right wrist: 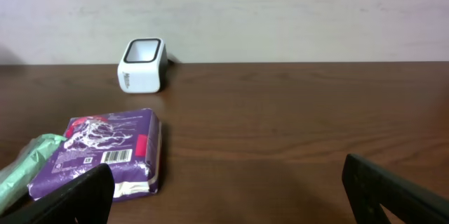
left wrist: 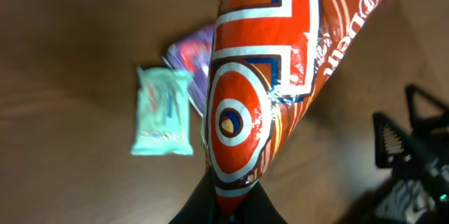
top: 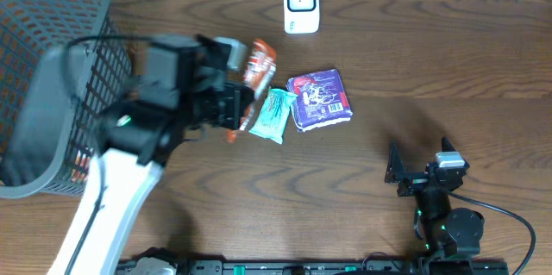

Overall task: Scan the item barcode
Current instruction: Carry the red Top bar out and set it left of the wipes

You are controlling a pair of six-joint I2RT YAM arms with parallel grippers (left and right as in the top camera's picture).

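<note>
My left gripper (top: 240, 103) is shut on the bottom end of an orange and white snack bag (left wrist: 266, 83), which it holds up above the table; the same bag (top: 259, 64) shows beside the arm in the overhead view. The white barcode scanner (top: 301, 3) stands at the back edge, also visible as the scanner (right wrist: 142, 64) from the right wrist. A mint green packet (top: 271, 115) and a purple packet (top: 319, 99) lie on the table; the purple packet (right wrist: 105, 150) shows its barcode. My right gripper (top: 418, 171) rests open at the front right, nothing between its fingers (right wrist: 393, 196).
A dark mesh basket (top: 52, 85) fills the left side of the table. The left arm's white link (top: 112, 206) crosses the front left. The wooden table (top: 448, 77) stretches right of the packets.
</note>
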